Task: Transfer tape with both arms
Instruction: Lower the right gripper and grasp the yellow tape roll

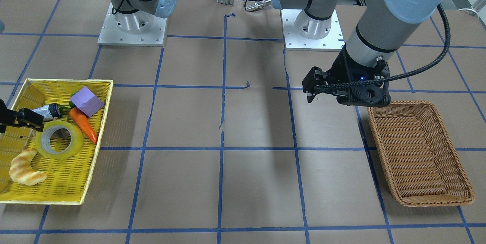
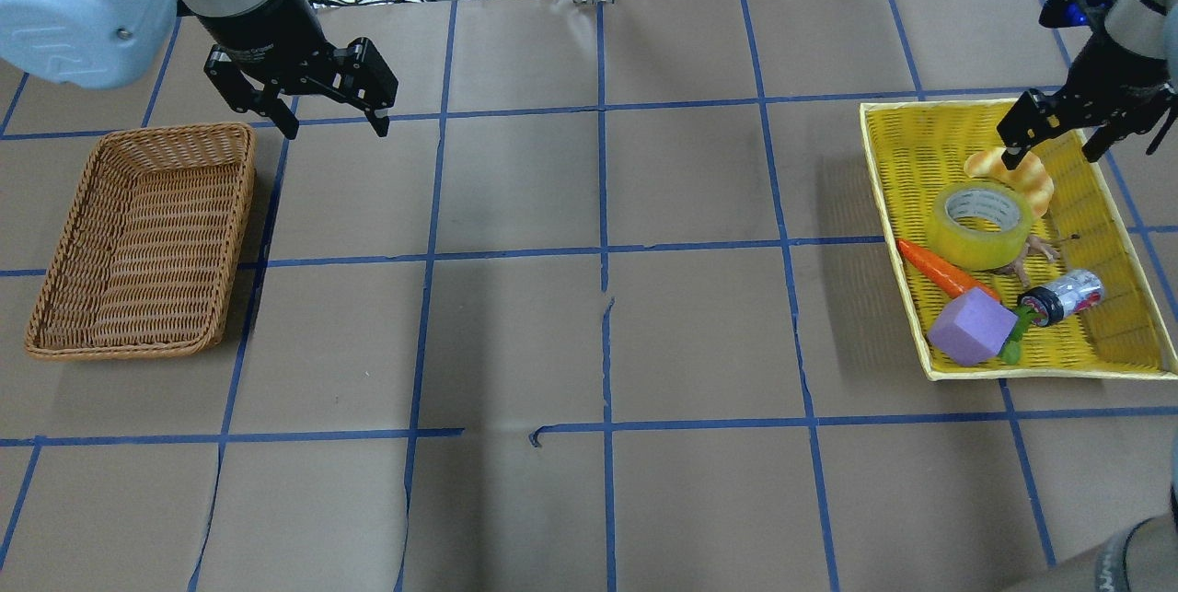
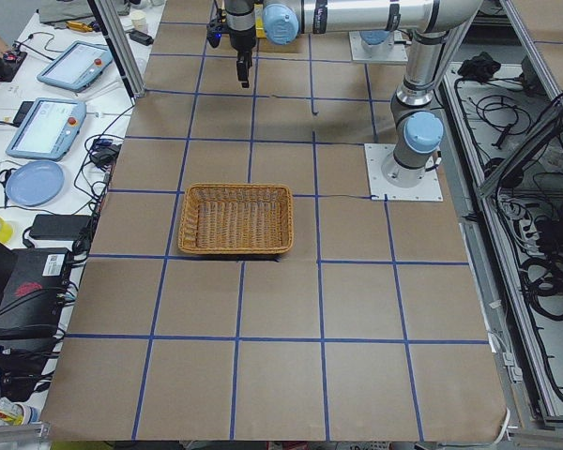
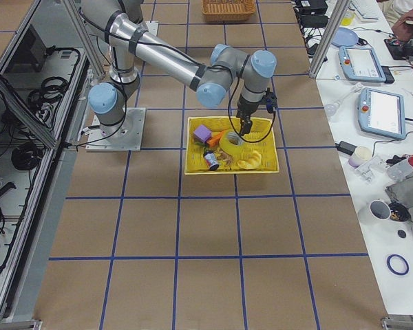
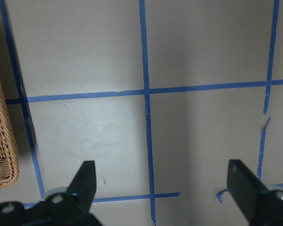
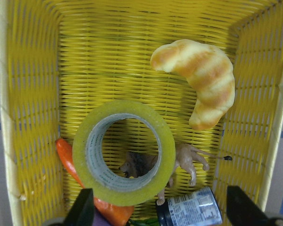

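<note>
The tape [image 2: 966,247], a wide yellow-green roll with a grey core, lies flat in the yellow basket [image 2: 883,205]. It also shows in the front view [image 1: 57,155] and the right wrist view [image 6: 127,107]. My right gripper [image 2: 1054,148] is open and empty. It hangs over the basket by the croissant [image 2: 1012,173], above the tape and not touching it. In the right wrist view its fingers [image 6: 82,209] frame the roll's near edge. My left gripper [image 2: 336,125] is open and empty, raised beside the brown wicker basket [image 2: 55,242]. The left wrist view [image 5: 162,172] shows the table below it and the basket's edge at the left.
The yellow basket also holds an orange carrot [image 2: 943,272], a purple block [image 2: 971,327], a small bottle [image 2: 1063,296] and a toy lion [image 6: 184,157], which lies partly under the tape. The brown wicker basket [image 1: 417,153] is empty. Blue tape lines grid the brown table.
</note>
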Robot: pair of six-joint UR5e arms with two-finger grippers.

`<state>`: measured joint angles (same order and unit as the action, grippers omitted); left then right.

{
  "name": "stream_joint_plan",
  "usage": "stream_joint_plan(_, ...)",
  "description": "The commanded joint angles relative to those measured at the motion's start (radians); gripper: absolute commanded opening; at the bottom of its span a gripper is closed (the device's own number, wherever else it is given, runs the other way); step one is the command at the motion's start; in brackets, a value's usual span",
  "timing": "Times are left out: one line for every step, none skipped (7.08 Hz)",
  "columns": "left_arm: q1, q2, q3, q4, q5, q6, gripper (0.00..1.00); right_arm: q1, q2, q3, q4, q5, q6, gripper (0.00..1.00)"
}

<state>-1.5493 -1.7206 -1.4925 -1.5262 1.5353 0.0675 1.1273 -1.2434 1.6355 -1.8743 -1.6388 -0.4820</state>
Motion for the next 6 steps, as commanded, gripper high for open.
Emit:
stream_joint_plan(0.000, -0.002, 0.000, 0.003, -0.001, 0.000, 1.00, -0.032, 0.092, 0.035, -0.074, -0.001, -0.001, 1.00)
stream_joint_plan(0.000, -0.004, 0.000, 0.004, -0.003, -0.001, 1.00, -0.044, 0.116, 0.044, -0.074, -0.003, 0.003, 1.00)
stream_joint_plan(0.000, -0.004, 0.000, 0.003, -0.001, 0.000, 1.00, -0.047, 0.117, 0.082, -0.074, 0.000, 0.006, 0.60)
stream_joint_plan(0.000, -0.002, 0.000, 0.003, -0.001, 0.000, 1.00, -0.047, 0.113, 0.090, -0.072, -0.004, 0.010, 0.01)
stream_joint_plan(0.000, -0.002, 0.000, 0.003, 0.000, -0.001, 1.00, -0.047, 0.104, 0.084, -0.065, -0.019, 0.008, 0.00)
stream_joint_plan(0.000, -0.002, 0.000, 0.003, 0.003, 0.000, 1.00, -0.047, 0.104, 0.081, -0.068, -0.036, 0.008, 0.00)
